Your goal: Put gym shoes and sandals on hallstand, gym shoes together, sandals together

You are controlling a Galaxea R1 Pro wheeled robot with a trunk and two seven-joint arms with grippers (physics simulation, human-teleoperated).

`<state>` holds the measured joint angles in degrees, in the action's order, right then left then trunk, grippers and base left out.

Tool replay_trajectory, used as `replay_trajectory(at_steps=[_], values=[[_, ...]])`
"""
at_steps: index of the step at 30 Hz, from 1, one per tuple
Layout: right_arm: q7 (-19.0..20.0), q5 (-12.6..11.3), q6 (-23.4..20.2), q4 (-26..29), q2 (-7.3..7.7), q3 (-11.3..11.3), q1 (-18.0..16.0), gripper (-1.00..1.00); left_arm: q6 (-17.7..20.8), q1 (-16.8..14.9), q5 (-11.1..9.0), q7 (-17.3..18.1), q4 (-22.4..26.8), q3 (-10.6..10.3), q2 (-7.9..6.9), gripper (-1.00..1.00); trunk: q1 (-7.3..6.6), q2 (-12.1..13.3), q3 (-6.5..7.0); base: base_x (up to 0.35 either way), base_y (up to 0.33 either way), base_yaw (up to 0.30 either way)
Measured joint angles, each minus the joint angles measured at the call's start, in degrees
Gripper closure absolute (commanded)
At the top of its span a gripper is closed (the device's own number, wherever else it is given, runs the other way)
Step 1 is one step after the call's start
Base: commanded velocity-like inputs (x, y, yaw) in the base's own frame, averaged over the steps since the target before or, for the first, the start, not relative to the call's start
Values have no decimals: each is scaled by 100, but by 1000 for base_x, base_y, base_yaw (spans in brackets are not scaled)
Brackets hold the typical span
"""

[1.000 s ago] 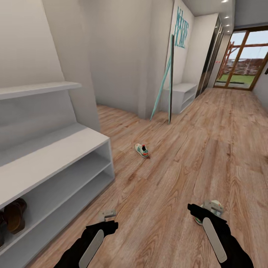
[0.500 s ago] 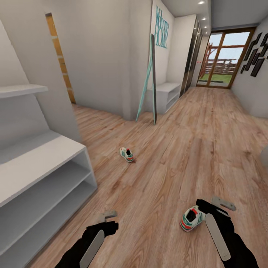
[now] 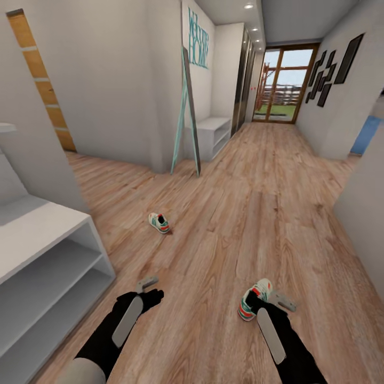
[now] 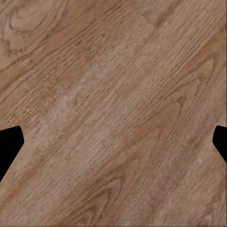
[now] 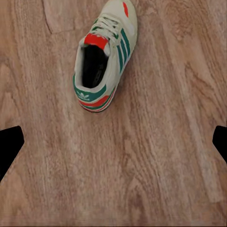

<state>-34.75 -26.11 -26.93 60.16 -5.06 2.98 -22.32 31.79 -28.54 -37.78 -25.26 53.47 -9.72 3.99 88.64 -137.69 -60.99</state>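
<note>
One white gym shoe [image 3: 159, 222] with green stripes lies on the wood-plank corridor floor [image 3: 256, 224], a little way out from the end of the white hallstand [image 3: 37, 234] at the left. The second gym shoe [image 3: 254, 298] lies close in front of me, right beside my right gripper [image 3: 271, 302]. In the right wrist view this shoe [image 5: 105, 56] sits ahead of the open fingers, its red heel end toward the gripper [image 5: 113, 142]. My left gripper [image 3: 148, 285] hangs open over bare floor [image 4: 113, 109]. The sandals are out of view.
A teal-framed mirror [image 3: 186, 112] leans on the wall corner, beside a low white unit [image 3: 213, 133] under teal lettering. A glass door [image 3: 280, 85] closes the far end. A grey wall corner [image 3: 365, 213] juts in at the right. Dark picture frames [image 3: 325, 74] hang above.
The camera has turned right, so the hallstand and far shoe slid left in the picture. The near shoe, half hidden behind my right gripper before, now shows to its left.
</note>
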Motion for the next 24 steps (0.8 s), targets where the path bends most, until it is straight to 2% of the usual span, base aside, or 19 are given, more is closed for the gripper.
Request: replay_trajectory(at_steps=[1,2,3,4,5,9,10,13,18,21,22,23,24], values=[[-6,5,166,-109,-97,-12,-26,-100,25,-102,-33,-1,-80,90,1,-100,22,-40,-18,1,-1,-300],[-15,4,599,-353,-253,-65,-63,-100,61,-256,-80,12,-230,255,-3,-100,44,-80,-36,1,-1,-284],[-19,12,871,-511,-320,-121,-81,-100,70,-315,-97,6,-301,325,-5,-100,66,-120,-54,1,-1,-255],[-21,13,1166,-681,-370,-205,-98,-100,72,-360,-104,0,-359,382,-6,-100,88,-160,-72,1,0,-181],[-25,7,1756,-1021,-440,-420,-127,-100,69,-409,-115,-11,-441,468,-16,-100,110,-200,-90,0,0,-149],[-29,0,2791,-1705,-494,-878,-236,-100,21,-419,-133,-23,-535,659,-28,-100,198,-361,-162,0,0,-85],[-25,-6,3099,-1990,-494,-1025,-279,-100,-44,-407,-128,-28,-562,767,-16,-100,220,-401,-180,0,0,-39],[-18,4,3441,-2375,-494,-1199,-327,-100,-195,-344,-146,-16,-590,893,6,-100,286,-521,-234,0,0,-22],[22,25,3547,-2565,-494,-1354,-353,-100,-291,-218,-174,37,-604,958,13,-100,315,-560,-341,0,0,-71],[41,29,3227,-2540,-494,-1385,-379,-100,-307,-190,-178,46,-607,969,15,-100,323,-565,-407,0,0,-219],[69,7,1767,-1784,-278,-1412,-305,-100,-316,-162,-176,52,-609,978,-10,-100,326,-566,-430,0,0,-276],[70,24,1493,-1134,-225,-1420,-282,-100,-319,-160,-177,55,-611,978,-12,-100,327,-568,-451,0,0,-281],[64,9,1341,-951,-190,-1417,-259,-100,-320,-156,-175,55,-610,979,-13,-100,330,-569,-474,0,0,-284]])
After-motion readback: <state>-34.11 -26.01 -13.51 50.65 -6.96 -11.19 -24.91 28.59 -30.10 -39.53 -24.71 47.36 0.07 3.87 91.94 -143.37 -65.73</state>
